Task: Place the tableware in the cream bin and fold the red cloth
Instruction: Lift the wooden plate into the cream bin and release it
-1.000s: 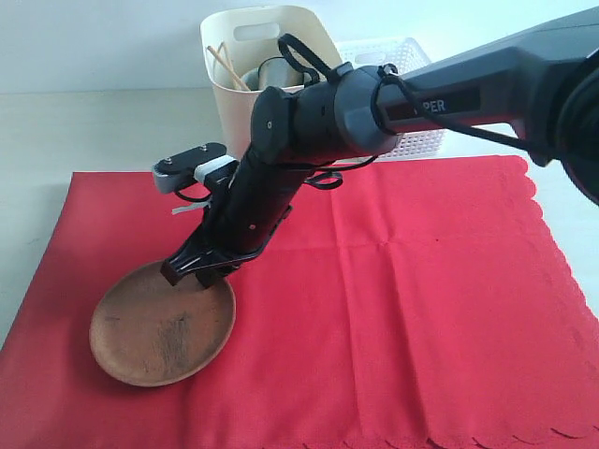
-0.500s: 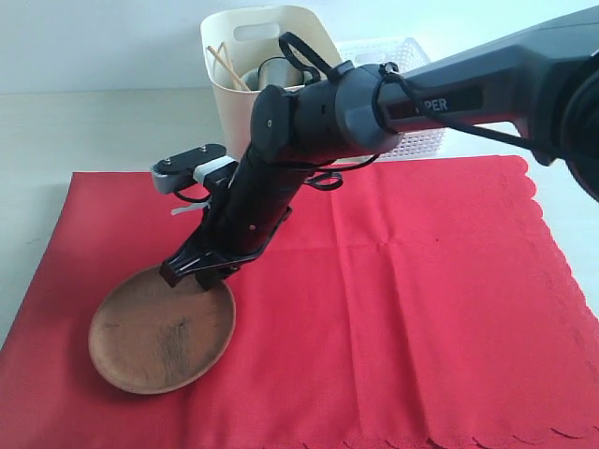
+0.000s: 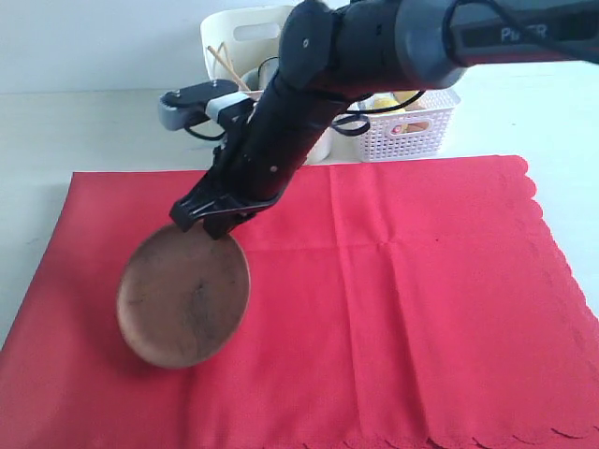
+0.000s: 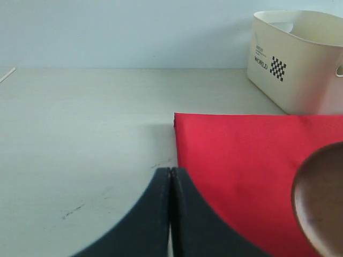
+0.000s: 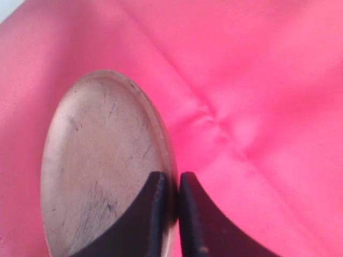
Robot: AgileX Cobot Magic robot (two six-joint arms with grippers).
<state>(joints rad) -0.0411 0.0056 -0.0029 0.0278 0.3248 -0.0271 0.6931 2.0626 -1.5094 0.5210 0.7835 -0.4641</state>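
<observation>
The round brown wooden plate [image 3: 184, 295] hangs tilted on edge above the left part of the large bright red scalloped cloth [image 3: 421, 309], with its hollow face turned toward the exterior camera. The right gripper [image 3: 213, 223] pinches the plate's upper rim, one black finger on each side, and the jaws are drawn narrow around the thin wood. Whether the plate's lower edge touches the cloth cannot be told. The cloth lies spread flat on the pale table [image 4: 80, 123], with creases running across it.

Behind the right arm stands the tall cream plastic bin [image 3: 225, 28], well apart from the plate. A pair of wooden chopsticks [image 3: 225, 64] leans inside the bin. Just beside the bin, on the right, sits a low white lattice-walled basket [image 3: 416, 126].

The left gripper [image 4: 170, 172] has its two dark fingers pressed together with nothing between them. It is over bare table just beside the cloth's edge.
</observation>
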